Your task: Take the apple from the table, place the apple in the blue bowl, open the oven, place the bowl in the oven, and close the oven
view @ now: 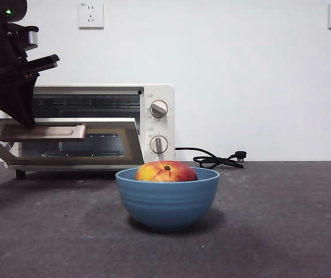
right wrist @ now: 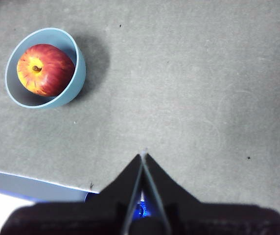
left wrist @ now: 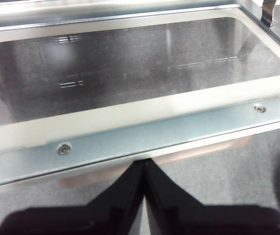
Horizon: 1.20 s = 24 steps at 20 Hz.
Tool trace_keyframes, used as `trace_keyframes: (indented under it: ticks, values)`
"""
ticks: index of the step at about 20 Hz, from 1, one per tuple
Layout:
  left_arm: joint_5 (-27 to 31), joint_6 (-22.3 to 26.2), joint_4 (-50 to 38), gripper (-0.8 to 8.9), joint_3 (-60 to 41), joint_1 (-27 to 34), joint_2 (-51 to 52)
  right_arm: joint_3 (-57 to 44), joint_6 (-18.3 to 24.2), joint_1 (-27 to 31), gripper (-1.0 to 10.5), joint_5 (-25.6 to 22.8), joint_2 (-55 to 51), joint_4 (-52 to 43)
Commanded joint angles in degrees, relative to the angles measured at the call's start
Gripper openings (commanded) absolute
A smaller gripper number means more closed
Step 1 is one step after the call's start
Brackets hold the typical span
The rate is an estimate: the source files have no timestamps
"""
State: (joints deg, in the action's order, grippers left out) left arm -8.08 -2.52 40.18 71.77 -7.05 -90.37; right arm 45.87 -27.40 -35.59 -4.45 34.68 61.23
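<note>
My left gripper [view: 26, 123] sat closed just above the tan bar handle [view: 43, 132] of the small cream-white toaster oven [view: 154, 92], whose dark glass door [view: 96, 142] hung lowered, half barring the mouth. In front of that oven, the deep ridged blue bowl [view: 167, 200] holding the red-and-yellow apple [view: 165, 172] stood alone on the dark grey matte table [view: 287, 231]; bare surface lay all around it. A black cord [view: 214, 158] trailed beside the oven.
</note>
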Motion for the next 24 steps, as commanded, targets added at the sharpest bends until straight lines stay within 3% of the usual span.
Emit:
trace_keyframes:
  ticks: [1,12,17,24]
  values:
    - [2.1,0.8,-5.2,-0.06,-1.7,0.5,-1.2,-0.4,0.5,0.0,-0.1,-0.1,-0.1,-0.4]
    - [1.5,1.4,-10.8,-0.06,-11.8,0.5,-1.1,-0.4,0.4,0.0,0.0,-1.8,0.0,-1.7]
    - [-7.2,2.6,-5.2,-0.05,-11.8,-0.1,-0.3,-0.4,-0.1,0.0,0.0,-1.5,0.5,-1.9]
    - [-12.7,5.8,10.2,-0.05,-11.8,-3.1,11.0,0.4,-1.7,0.0,0.0,9.3,14.2,-12.6]
